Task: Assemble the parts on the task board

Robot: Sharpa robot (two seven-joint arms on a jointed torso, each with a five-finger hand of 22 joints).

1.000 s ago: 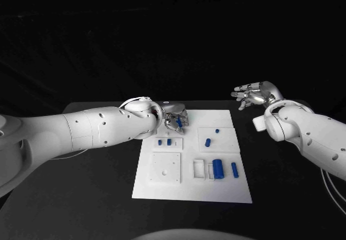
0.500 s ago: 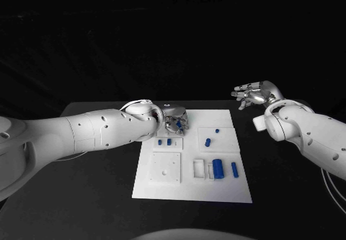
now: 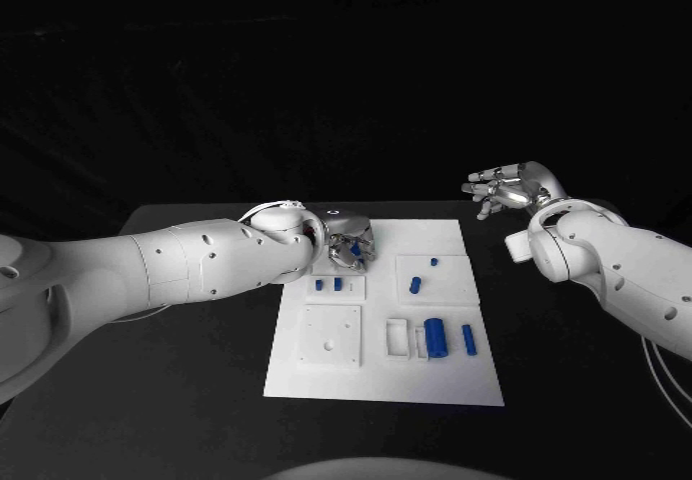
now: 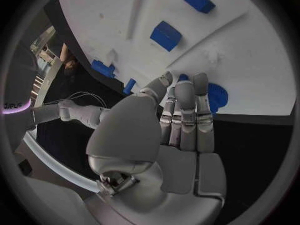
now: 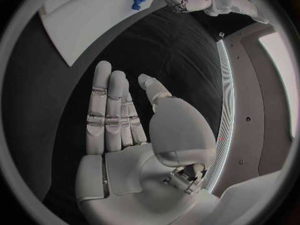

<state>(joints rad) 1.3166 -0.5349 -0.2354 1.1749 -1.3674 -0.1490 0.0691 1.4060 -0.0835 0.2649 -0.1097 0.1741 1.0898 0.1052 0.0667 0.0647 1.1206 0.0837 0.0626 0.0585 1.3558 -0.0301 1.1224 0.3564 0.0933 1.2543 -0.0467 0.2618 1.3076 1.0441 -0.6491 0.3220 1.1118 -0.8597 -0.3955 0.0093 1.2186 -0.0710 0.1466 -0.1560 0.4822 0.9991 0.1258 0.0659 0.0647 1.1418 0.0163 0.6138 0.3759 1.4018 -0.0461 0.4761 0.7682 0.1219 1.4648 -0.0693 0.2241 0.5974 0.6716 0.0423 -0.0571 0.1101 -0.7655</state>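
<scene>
A: So, working from the near edge, what lay on the task board (image 3: 382,385)?

B: Nearest were a fat blue cylinder (image 3: 436,337) and, just beside it, a slim blue bar (image 3: 469,340). Both looked like hard, smooth moulded plastic, so I judged them light, stiff and a little slippery.

A: Where would you have taken hold of them?

B: Across the cylinder's round flanks at mid-length, since it would probably roll if nudged. The bar I'd have pinched on its long sides.

A: And further in?

B: Two small blue pieces (image 3: 329,284) stood side by side on a small raised white plate. A short blue peg (image 3: 415,285) sat tilted on the raised panel to their right. These were small enough to need a fingertip pinch, and the board itself was matt, rigid and flat.

A: The hands?

B: The left hand (image 3: 348,243) hung over the board's far left corner with its fingers close together. A bit of blue showed at its fingertips, but I couldn't tell whether it was held. The right hand (image 3: 508,190) was raised past the far right corner, over the black table (image 3: 188,400), loosely spread and empty.
</scene>
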